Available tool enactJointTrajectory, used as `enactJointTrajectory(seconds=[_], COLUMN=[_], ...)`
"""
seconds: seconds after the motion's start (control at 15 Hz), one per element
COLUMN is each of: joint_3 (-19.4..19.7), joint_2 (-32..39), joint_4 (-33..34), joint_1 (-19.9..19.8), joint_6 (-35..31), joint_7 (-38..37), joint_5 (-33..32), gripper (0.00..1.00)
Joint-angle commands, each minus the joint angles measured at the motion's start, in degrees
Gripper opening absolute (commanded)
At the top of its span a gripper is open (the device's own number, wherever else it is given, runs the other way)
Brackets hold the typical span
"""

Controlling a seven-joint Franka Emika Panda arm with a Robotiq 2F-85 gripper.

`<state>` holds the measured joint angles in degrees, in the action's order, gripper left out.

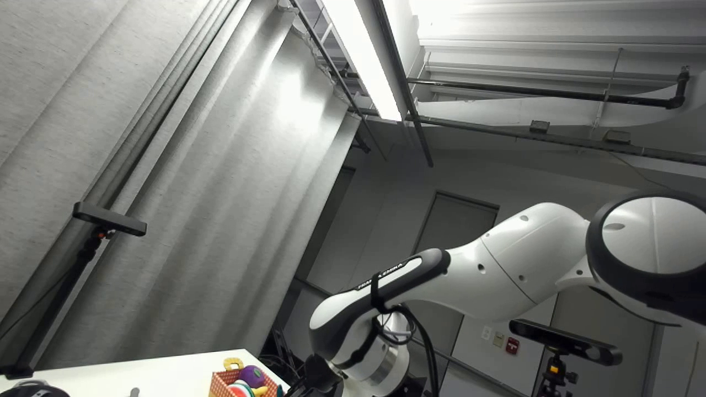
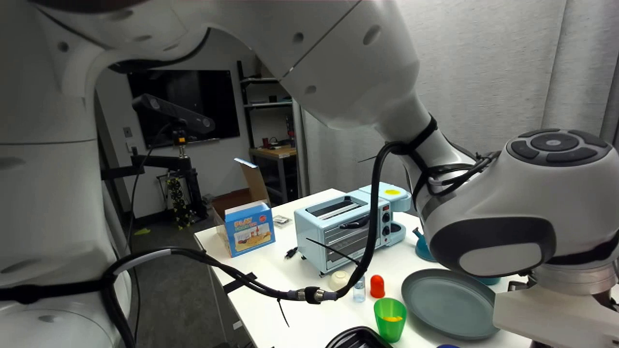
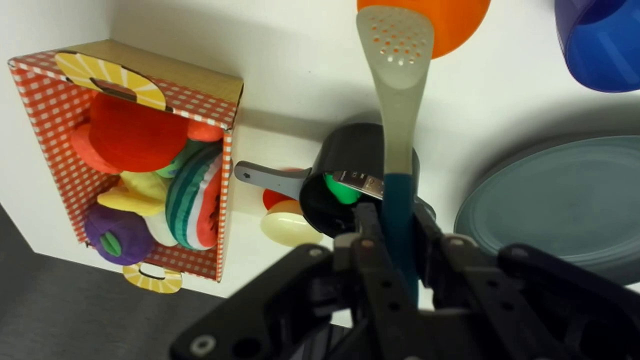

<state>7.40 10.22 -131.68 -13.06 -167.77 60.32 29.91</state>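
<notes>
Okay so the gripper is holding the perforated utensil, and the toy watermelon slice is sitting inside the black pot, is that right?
Not quite: the toy watermelon slice is in the red-and-white checked box, not the black pot, as the wrist view shows. The gripper does hold the perforated utensil.

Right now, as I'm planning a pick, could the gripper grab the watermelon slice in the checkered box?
Probably not: the gripper is closed on the spatula, though nothing seems to cover the watermelon slice in the open box.
</notes>
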Motion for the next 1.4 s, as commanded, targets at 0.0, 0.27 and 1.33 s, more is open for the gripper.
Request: enactJointTrajectory(seconds=[0.0,0.27,1.33], joint_3=[-0.29,-0.33,-2.04], joint_2=[2.86,4.26,7.98], joint_4=[2.61,2.90,3.81], joint_1=[-0.74,-0.80,-1.13], joint_6=[0.61,0.58,-0.31], joint_7=[0.30,0.06,1.31], joint_5=[1.44,2.43,7.17], gripper=[0.05,0.05,0.05])
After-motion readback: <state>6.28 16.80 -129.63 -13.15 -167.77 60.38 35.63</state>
